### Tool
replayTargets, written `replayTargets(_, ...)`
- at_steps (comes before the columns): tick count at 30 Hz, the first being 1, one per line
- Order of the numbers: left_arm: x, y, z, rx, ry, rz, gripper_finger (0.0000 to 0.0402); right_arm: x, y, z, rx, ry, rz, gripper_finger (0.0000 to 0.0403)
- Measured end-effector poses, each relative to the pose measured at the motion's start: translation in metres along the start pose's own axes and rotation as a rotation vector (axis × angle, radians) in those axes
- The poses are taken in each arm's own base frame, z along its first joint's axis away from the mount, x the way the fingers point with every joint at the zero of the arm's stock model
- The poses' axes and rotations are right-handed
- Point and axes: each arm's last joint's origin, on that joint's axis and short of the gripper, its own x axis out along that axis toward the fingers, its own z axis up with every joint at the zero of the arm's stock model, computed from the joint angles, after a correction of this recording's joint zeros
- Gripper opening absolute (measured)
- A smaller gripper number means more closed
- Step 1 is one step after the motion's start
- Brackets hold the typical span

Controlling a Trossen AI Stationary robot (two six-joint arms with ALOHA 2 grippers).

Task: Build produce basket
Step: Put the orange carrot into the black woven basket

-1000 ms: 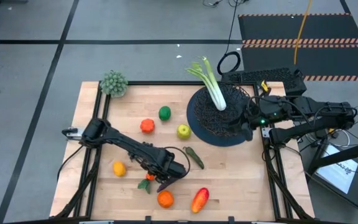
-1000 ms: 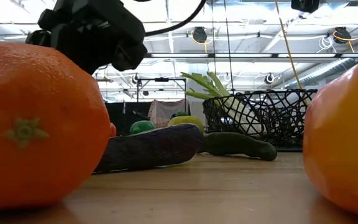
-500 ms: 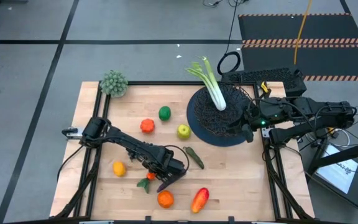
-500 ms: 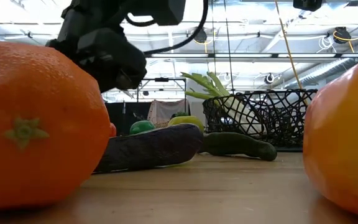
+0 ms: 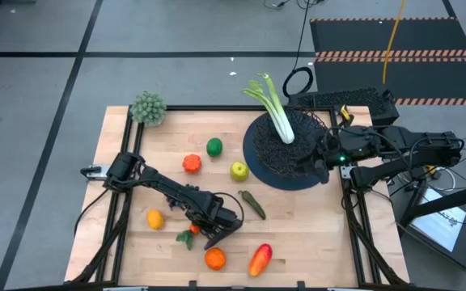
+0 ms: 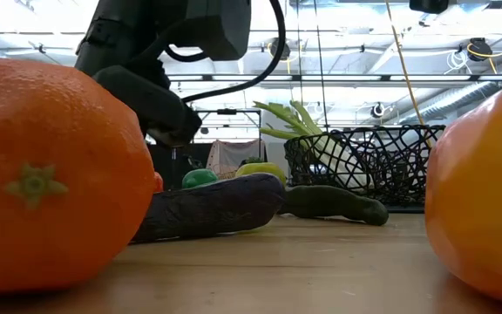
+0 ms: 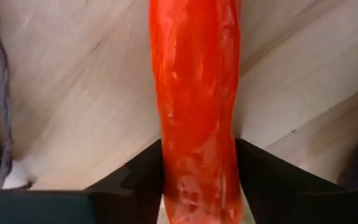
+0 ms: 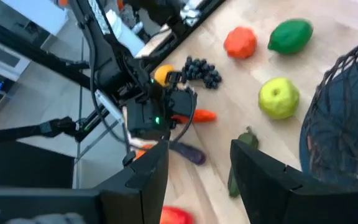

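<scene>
One carrot lies on the wooden surface near its front edge, between the left hand's two fingers, which seem to press on its sides. The basket sits at the surface's right edge with the leek inside. The right hand hovers at the basket's rim, fingers apart and empty.
</scene>
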Motion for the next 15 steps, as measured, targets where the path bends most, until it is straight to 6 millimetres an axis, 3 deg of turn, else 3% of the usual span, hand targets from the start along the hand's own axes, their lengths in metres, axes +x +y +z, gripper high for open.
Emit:
replayTargets(4, -0.001, 0.000, 0.000, 0.048, 0.015, -0.003, 0.0139, 0.000, 0.002, 0.003, -0.023, -0.050, 0.006, 0.0167)
replayTargets(8, -0.011, 0.000, -0.001, 0.120, 0.064, -0.003, 0.0137, 0.003, 0.003, 0.004, -0.027, -0.053, 0.007, 0.0167)
replayTargets(11, -0.030, 0.003, -0.003, 0.190, 0.105, 0.030, 0.0146, 0.009, 0.004, 0.005, -0.034, -0.047, 0.003, 0.0167)
replayTargets(15, -0.075, 0.008, -0.009, 0.295, 0.062, 0.041, 0.0145, 0.022, 0.007, 0.007, -0.043, -0.034, 0.000, 0.0167)
